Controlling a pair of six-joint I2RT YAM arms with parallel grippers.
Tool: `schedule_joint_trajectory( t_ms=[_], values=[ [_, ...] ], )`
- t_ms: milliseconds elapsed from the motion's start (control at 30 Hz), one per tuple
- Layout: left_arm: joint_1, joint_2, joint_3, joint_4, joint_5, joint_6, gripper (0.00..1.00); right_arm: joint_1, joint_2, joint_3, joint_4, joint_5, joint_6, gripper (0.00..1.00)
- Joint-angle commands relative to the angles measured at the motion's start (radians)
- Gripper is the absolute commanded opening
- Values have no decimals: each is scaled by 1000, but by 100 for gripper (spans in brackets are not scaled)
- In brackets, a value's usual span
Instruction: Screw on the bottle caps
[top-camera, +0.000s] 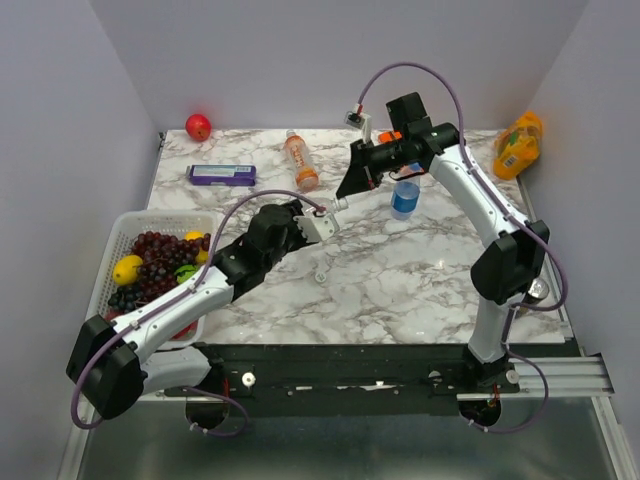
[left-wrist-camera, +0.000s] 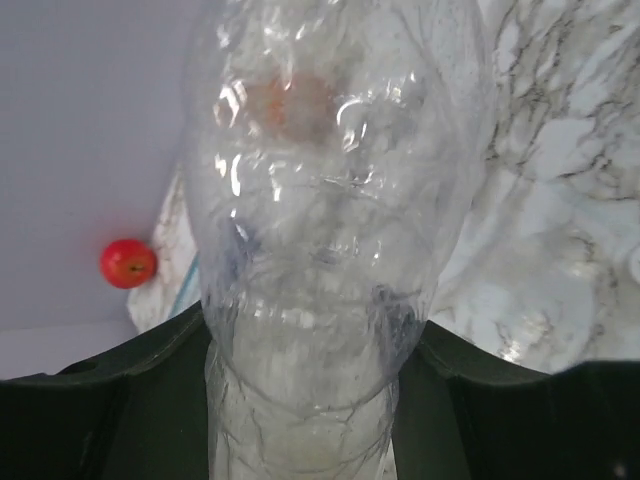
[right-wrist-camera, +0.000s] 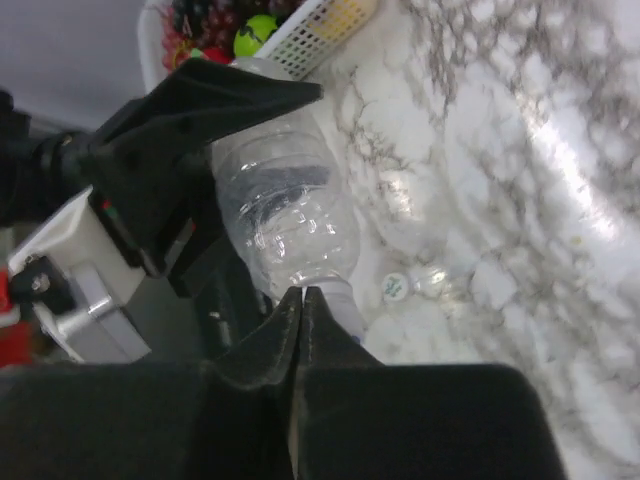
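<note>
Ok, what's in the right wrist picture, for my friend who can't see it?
The right pincer, shut tight, has its tips at the neck of a clear bottle that the left pincer holds. A small white cap lies on the marble table beside the neck, and a fruit basket sits behind.

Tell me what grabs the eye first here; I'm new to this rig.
The clear bottle clamped in the left hand at the middle of the table, with the right hand, shut, at its neck. Next, the fruit basket on the left and the red apple in the far left corner.
</note>
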Motion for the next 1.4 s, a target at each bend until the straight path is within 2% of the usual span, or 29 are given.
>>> schedule_joint_trajectory(
  t_ms=[0,67,133,167,233,267,300,367,400,467,533,600,833,1100,1233,1367],
  values=[
    [-23,-7,-32,475,-267,247,0,-33,55,-62,-44,-147,432,0],
    [-25,-11,-43,447,-260,250,0,-42,54,-23,-10,-186,431,3],
    [-23,-28,-46,391,-243,217,0,-71,60,57,38,-166,400,19],
    [-23,-34,-44,305,-202,191,0,-82,71,167,42,-158,374,26],
    [-22,-48,-43,227,-160,99,0,-117,66,237,65,-161,293,32],
    [-19,-51,-33,133,-128,65,0,-126,53,241,88,-178,268,37],
    [-15,-53,-24,83,-47,33,0,-137,10,211,129,-198,238,41],
    [-5,-57,-9,2,8,-81,0,-137,-61,144,141,-250,40,53],
    [-2,-60,-6,-12,62,-119,0,-136,-152,4,203,-252,-7,55],
    [1,-73,3,-23,93,-231,0,-136,-240,-158,330,-218,19,63],
    [6,-77,22,-28,152,-308,0,-133,-340,-340,522,-195,143,65],
    [12,-79,46,-38,214,-395,0,-114,-375,-406,625,-171,220,67],
    [14,-51,105,-32,386,-555,0,-62,-391,-476,682,-2,308,69],
    [15,-37,129,-12,417,-597,0,-61,-347,-461,756,47,408,67],
    [14,-36,137,-15,415,-598,0,-61,-369,-488,776,147,418,67],
    [14,-37,134,-12,401,-607,0,-61,-363,-495,776,142,431,67]
  ],
)
